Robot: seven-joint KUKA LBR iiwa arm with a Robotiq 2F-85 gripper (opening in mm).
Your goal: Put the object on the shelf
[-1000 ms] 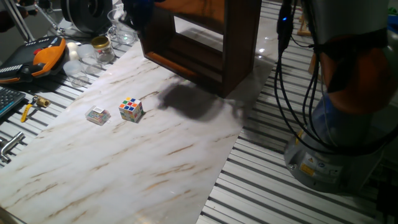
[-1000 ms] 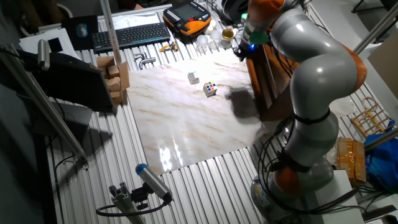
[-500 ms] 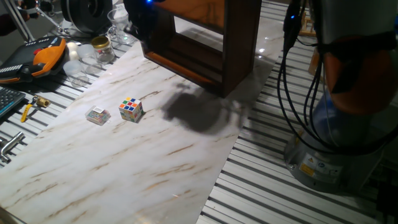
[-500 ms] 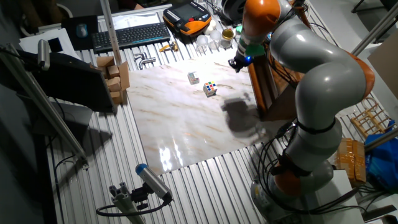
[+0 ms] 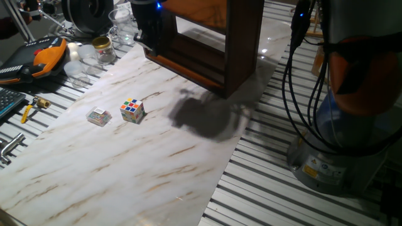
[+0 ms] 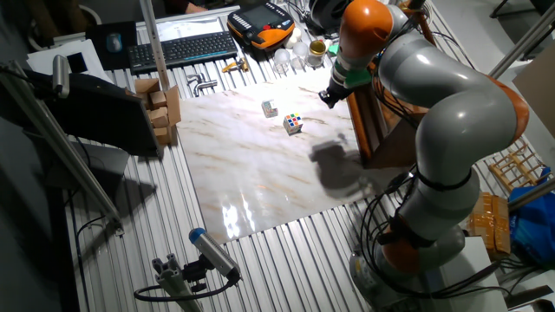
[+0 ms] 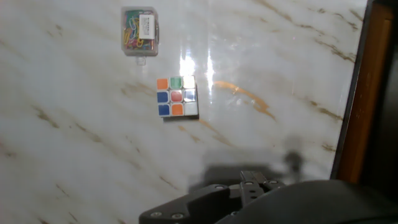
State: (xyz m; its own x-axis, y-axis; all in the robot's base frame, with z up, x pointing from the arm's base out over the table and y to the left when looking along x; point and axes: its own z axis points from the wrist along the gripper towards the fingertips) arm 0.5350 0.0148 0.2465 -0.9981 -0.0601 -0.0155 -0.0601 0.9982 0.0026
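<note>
My gripper (image 5: pixel 149 32) hangs at the left front corner of the dark brown wooden shelf (image 5: pixel 213 44), above the marble board; it also shows in the other fixed view (image 6: pixel 332 94). In the hand view a flat, rounded black body (image 7: pixel 311 202) fills the bottom edge beside the fingers; it is the gripper's own housing. No puck lies on the board or on the shelf boards that I can see. The shelf's edge runs down the right side of the hand view (image 7: pixel 364 93).
A Rubik's cube (image 5: pixel 132 110) and a small clear box of clips (image 5: pixel 98 116) lie on the marble board (image 5: pixel 125 169), left of and below the gripper; both show in the hand view, the cube (image 7: pixel 176 97) and the box (image 7: pixel 140 31). Jars, glassware and tools crowd the far left (image 5: pixel 100 47). The robot base (image 5: pixel 352 125) stands at the right.
The gripper has moved down and outward along the shelf's left front corner. Its shadow on the board has slid to the right. The cube and the box have not moved.
</note>
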